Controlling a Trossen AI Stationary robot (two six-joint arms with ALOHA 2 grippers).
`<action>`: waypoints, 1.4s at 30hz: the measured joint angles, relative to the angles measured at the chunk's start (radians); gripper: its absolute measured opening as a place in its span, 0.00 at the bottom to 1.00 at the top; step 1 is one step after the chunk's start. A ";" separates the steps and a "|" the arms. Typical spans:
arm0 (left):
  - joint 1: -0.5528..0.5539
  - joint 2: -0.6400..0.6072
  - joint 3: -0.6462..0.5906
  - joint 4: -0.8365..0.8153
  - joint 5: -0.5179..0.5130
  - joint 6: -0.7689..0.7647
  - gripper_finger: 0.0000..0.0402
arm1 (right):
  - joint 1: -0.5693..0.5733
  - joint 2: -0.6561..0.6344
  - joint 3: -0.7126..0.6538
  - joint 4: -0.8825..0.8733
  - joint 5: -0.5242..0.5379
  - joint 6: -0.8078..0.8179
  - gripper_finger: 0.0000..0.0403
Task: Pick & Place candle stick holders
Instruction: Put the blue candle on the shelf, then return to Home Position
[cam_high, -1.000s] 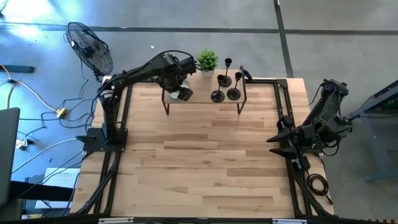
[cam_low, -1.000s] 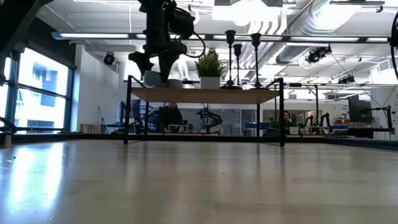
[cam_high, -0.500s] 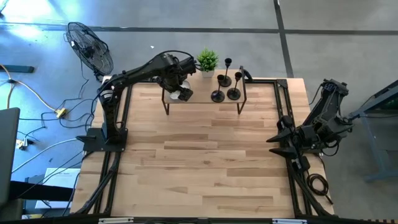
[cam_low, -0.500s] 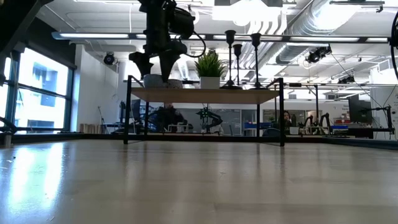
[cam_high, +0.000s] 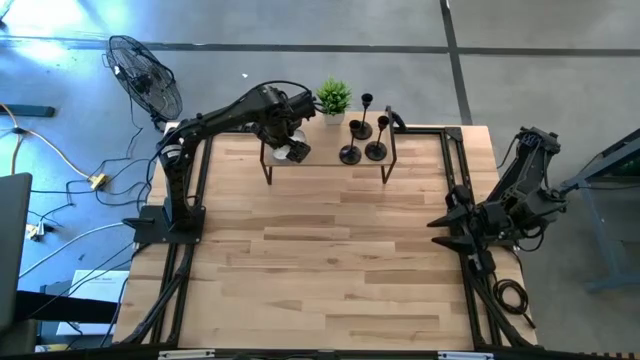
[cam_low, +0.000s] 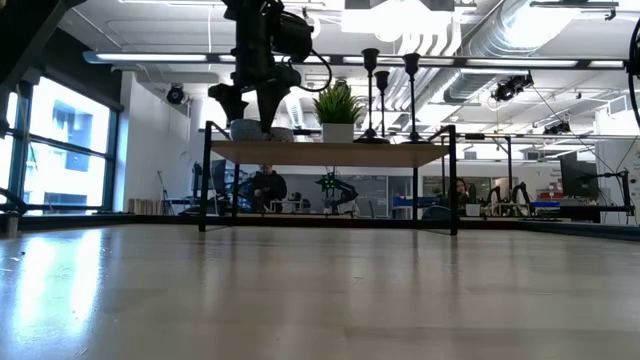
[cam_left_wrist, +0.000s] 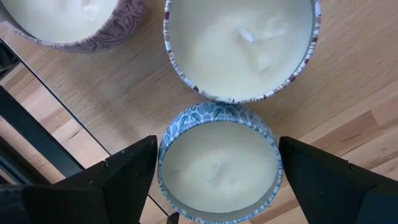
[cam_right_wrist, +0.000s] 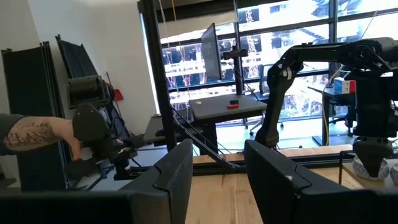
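Three black candle stick holders (cam_high: 365, 128) stand upright on the right end of the small shelf (cam_high: 330, 160) at the far edge of the surface (cam_high: 320, 260), close together, bases near or touching — can't tell which. The low view shows differing heights, each a slim stem on a flared round base. A potted plant (cam_high: 334, 98) sits just beside them toward the shelf's middle.

Handling, my read: likely metal, rigid, light to moderate weight, not fragile. Tall and narrow, so tippy; a sideways nudge could topple one into its neighbours. The smooth black finish may be slippery. Best hold is on the stem, low to mid height, jaws square across it, then lift straight up. The base is too wide and flat to pinch well. Tight spacing means taking an outer one first.

The left gripper (cam_high: 283, 146) isn't on them. It's over the shelf's left end, pointing down, fingers spread wide on either side of a small blue-patterned candle tin (cam_left_wrist: 217, 163), not clamping it. The wrist view also shows a larger white tin (cam_left_wrist: 241, 46) touching or nearly touching it, and a purple-patterned one (cam_left_wrist: 74, 22) nearby.

The right gripper (cam_high: 447, 222) is parked at the right edge of the surface, well apart from the shelf, fingers apart and holding nothing.
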 joint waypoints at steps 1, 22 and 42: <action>0.000 0.000 0.000 0.000 -0.001 0.000 0.81 | 0.000 0.000 0.000 -0.001 0.004 0.000 0.35; 0.000 0.001 0.141 -0.027 -0.002 0.000 0.82 | 0.000 0.000 0.000 -0.029 0.008 0.008 0.35; -0.084 -0.048 0.444 -0.141 0.182 0.001 0.81 | 0.000 -0.024 0.000 -0.029 0.019 0.003 0.35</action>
